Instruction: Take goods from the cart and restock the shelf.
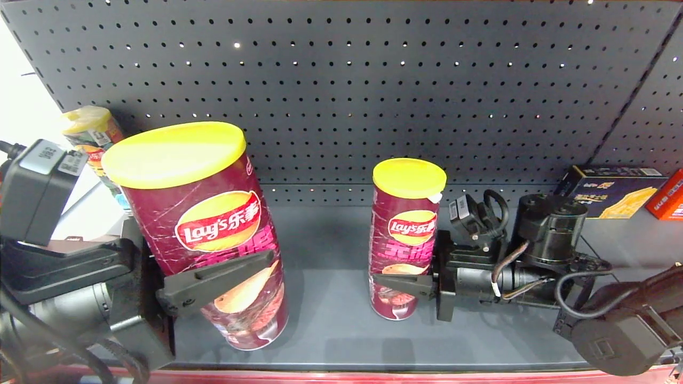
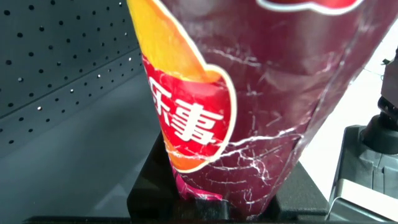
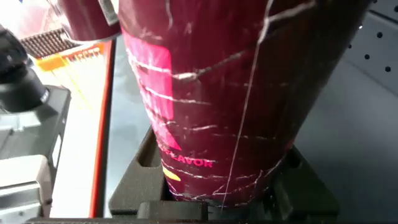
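Two maroon chip cans with yellow lids are at the grey shelf (image 1: 331, 325). My left gripper (image 1: 235, 277) is shut on the nearer, larger-looking can (image 1: 203, 213) at the shelf's front left. This can leans slightly, and I cannot tell if its base touches the shelf. The left wrist view shows the same can (image 2: 249, 124) from close up. My right gripper (image 1: 397, 274) is shut on the lower half of the second can (image 1: 405, 234), which stands upright mid-shelf. The right wrist view has that can (image 3: 230, 93) held between the jaws.
A dark pegboard (image 1: 373, 80) backs the shelf. A green-and-yellow can (image 1: 90, 133) stands at the back left. A dark box (image 1: 608, 189) and an orange-red box (image 1: 667, 200) sit at the back right. Bare shelf lies between the two held cans. A red strip (image 1: 373, 376) edges the front.
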Controlling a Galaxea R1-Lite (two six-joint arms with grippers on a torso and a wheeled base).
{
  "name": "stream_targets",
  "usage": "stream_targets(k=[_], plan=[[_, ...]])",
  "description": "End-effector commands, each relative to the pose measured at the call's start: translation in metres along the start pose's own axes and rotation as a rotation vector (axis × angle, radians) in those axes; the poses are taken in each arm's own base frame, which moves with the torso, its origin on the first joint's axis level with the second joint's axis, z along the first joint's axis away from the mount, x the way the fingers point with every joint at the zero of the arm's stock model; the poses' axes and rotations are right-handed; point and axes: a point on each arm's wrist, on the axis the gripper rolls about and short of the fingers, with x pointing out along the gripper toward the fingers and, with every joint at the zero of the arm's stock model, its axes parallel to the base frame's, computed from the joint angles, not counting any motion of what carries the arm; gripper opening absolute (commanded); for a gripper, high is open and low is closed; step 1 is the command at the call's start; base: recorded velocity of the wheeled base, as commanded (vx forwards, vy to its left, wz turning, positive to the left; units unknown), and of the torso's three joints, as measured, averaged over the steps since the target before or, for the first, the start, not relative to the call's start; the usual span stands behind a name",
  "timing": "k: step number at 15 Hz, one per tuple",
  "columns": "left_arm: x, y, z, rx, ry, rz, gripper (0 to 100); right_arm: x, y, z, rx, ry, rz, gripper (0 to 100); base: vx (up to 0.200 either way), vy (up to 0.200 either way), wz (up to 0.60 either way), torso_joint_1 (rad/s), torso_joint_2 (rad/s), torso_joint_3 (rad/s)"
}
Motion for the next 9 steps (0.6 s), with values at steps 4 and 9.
stream_targets(k=[4, 9], plan=[[0.0, 0.0, -0.001, -0.001, 0.001, 0.004, 0, -0.002, -0.001, -0.002, -0.016, 0.005, -0.005, 0, 0.0, 0.0, 0.0, 0.0, 0.0, 0.0], [-0.002, -0.001, 0.0, 0.002, -0.003, 0.006, 0, -0.009, 0.01, -0.005, -0.044, 0.022, 0.013, 0, 0.0, 0.0, 0.0, 0.0, 0.0, 0.0]])
